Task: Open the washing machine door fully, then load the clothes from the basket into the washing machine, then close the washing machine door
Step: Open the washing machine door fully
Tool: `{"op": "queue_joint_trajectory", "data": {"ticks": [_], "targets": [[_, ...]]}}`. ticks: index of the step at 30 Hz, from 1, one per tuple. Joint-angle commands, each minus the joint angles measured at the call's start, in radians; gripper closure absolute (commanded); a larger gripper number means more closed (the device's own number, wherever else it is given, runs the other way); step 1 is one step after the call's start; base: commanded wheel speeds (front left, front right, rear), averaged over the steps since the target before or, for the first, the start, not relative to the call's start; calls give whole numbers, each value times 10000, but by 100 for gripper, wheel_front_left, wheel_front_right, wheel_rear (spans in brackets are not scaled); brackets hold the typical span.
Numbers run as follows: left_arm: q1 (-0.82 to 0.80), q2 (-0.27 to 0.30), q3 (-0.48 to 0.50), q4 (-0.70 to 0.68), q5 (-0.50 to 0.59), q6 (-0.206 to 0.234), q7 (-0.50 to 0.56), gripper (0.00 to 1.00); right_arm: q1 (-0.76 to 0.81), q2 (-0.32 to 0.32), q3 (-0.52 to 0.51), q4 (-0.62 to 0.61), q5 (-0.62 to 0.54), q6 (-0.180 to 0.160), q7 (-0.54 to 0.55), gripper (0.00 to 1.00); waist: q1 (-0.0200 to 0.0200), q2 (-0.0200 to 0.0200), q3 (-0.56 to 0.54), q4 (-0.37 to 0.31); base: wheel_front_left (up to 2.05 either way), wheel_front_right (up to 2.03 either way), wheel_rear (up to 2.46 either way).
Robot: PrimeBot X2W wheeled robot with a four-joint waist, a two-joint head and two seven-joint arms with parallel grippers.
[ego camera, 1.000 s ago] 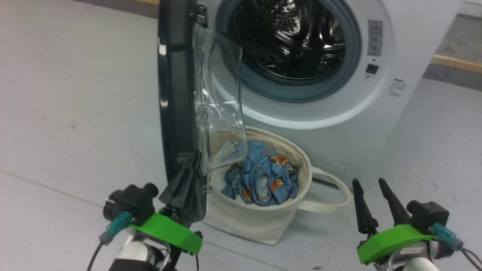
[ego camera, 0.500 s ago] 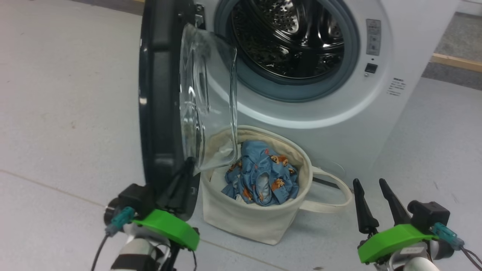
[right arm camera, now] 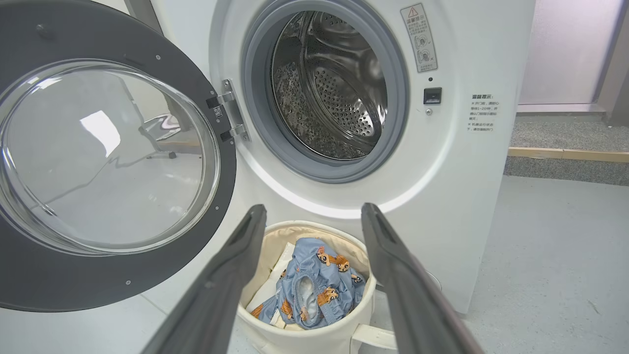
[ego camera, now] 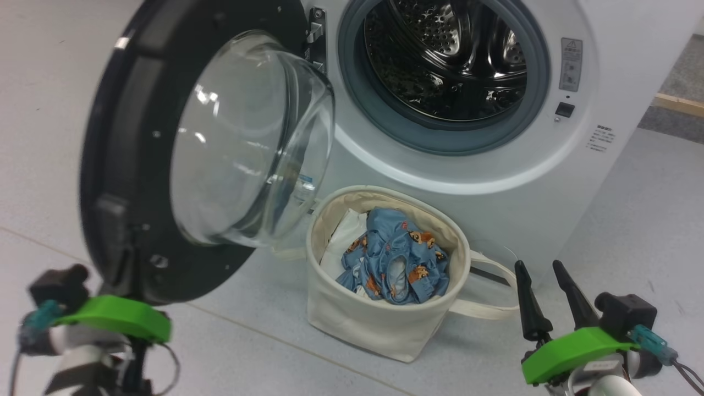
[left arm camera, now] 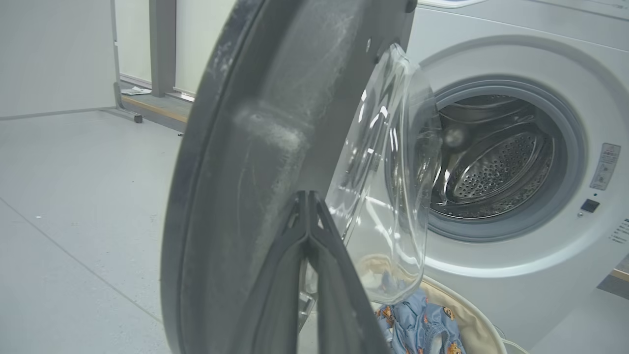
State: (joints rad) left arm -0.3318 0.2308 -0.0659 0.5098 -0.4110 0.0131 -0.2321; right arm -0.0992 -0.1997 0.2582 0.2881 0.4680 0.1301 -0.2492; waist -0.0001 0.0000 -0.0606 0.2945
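Observation:
The washing machine [ego camera: 495, 181] stands with its steel drum [ego camera: 445, 55] bare. The washing machine door [ego camera: 110, 165], black-rimmed with a bulging glass bowl, hangs swung far out to the left. My left gripper [left arm camera: 307, 196] is shut, its fingertips resting against the door's dark inner rim [left arm camera: 255, 162] with nothing between them. Its green wrist mount [ego camera: 110, 324] sits below the door. The cream basket [ego camera: 357, 324] stands on the floor before the washer, holding the blue clothes [ego camera: 396, 258] with orange animals. My right gripper [ego camera: 537, 268] waits open to the basket's right, aimed over the clothes [right arm camera: 314, 285].
A white lump [ego camera: 341, 236] lies in the basket beside the clothes. One strap handle [ego camera: 489, 311] loops over the grey floor towards my right gripper. A wooden strip [ego camera: 679, 103] borders the floor at the far right.
The door has swung from edge-on to wide open towards the left, and my left gripper has gone left with it. The head view has shifted slightly. The right gripper has stayed put.

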Motion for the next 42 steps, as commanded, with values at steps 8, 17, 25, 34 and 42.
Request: {"op": "queue_joint_trajectory", "data": {"ticks": [8,17,25,34,42], "targets": [[-1459,1032,627,1136,-312,-830,-208,100,-608,-269,223,-128,25,6,-126,0,1,0,52,-383,0,0,0],[-2033,1682,956,2462,-280,-948,-281,100,-706,-362,277,-142,17,6,-126,0,1,0,177,-784,0,0,0],[-1948,2108,1532,2739,-264,-847,-293,100,-677,-241,98,-187,75,6,-126,0,1,0,91,-886,0,0,0],[-1273,1463,1599,1320,-49,-965,-295,100,-607,-25,-114,-225,162,6,-126,0,1,0,-26,-712,0,0,0],[-626,873,1123,147,-56,-1051,-283,0,-667,123,-327,-182,82,6,-126,0,1,0,-19,-699,0,0,0]]}}
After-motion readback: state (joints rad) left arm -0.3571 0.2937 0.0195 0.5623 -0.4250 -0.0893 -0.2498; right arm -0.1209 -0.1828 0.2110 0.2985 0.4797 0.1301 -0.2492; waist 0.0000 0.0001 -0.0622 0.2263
